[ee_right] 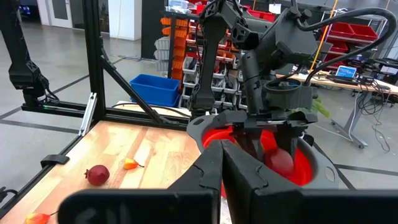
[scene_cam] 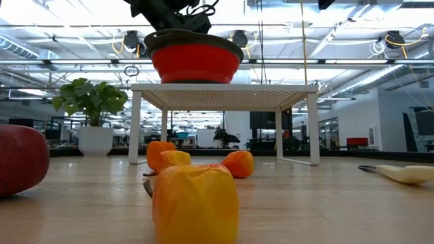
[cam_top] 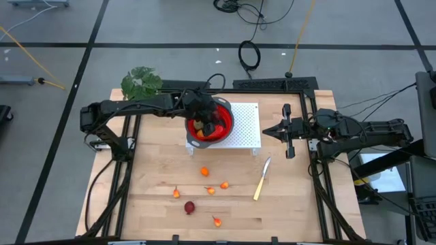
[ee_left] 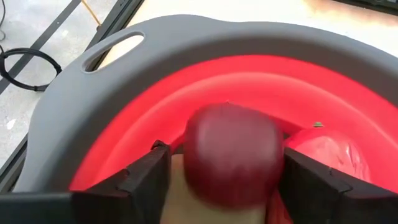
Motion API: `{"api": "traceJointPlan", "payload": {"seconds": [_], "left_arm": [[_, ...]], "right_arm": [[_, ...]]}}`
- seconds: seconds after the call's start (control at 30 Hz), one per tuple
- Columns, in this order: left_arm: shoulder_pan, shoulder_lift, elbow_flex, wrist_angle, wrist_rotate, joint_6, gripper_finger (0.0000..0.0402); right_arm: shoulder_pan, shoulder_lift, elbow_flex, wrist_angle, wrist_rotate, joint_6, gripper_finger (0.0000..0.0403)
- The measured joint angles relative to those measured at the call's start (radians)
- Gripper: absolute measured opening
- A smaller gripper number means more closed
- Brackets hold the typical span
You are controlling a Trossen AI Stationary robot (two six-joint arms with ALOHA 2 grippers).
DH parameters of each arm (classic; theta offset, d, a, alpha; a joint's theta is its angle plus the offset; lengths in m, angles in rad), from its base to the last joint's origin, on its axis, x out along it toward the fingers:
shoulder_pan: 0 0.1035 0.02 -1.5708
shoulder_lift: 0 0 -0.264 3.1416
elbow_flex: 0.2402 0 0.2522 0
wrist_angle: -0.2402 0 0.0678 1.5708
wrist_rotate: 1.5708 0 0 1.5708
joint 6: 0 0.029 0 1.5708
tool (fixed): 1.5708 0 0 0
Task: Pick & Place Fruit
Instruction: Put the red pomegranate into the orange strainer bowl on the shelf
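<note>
I had the left gripper (ee_left: 227, 180) down inside the red bowl (cam_top: 228, 124), which sat on the white perforated stand (cam_top: 246, 129) at the back of the table. Between its spread fingers sat a dark red round fruit (ee_left: 233, 155); from the wrist view I could not quite tell whether the pads were touching it or had just let go, though the gaps at each side suggested a release. The right gripper (cam_top: 267, 131) waited clenched and empty beside the stand.

Out on the boards lay another dark red fruit (cam_top: 189, 207), several small orange pieces (cam_top: 204, 171) and the knife (cam_top: 261, 180). I judged the round ones light, smooth-skinned and prone to roll, so best pinched across the widest middle with modest force. The tiny orange pieces looked soft enough to bruise.
</note>
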Motion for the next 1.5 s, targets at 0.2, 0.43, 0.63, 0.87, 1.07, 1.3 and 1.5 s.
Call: {"api": "traceJointPlan", "payload": {"seconds": [0.2, 0.43, 0.63, 0.87, 1.07, 1.3, 1.5], "left_arm": [[0.001, -0.02, 0.0, 0.016, -0.004, 0.021, 0.0313], [-0.016, -0.121, 0.0, 0.019, -0.008, 0.003, 0.0326], [-0.083, -0.235, 0.0, 0.015, -0.007, -0.082, 0.0326], [-0.199, -0.322, 0.0, 0.009, -0.005, -0.168, 0.0326], [-0.308, -0.35, 0.0, -0.048, -0.004, -0.184, 0.0326], [-0.431, -0.349, 0.0, -0.17, 0.009, -0.223, 0.0326], [-0.523, -0.349, 0.0, -0.282, 0.009, -0.295, 0.0326]], "right_arm": [[0.0, 0.0, 0.0, 0.0, 0.0, 0.0, 0.0], [0.0, 0.0, 0.0, -0.001, 0.0, 0.0, 0.0], [0.0, 0.0, 0.0, -0.007, 0.0, 0.0, 0.0], [0.0, 0.0, 0.0, -0.007, 0.0, 0.0, 0.0], [0.0, 0.0, 0.0, -0.01, 0.0, 0.0, 0.0], [0.0, 0.0, 0.0, -0.011, 0.0, 0.0, 0.0], [0.0, 0.0, 0.0, -0.02, 0.0, 0.0, 0.0]]}}
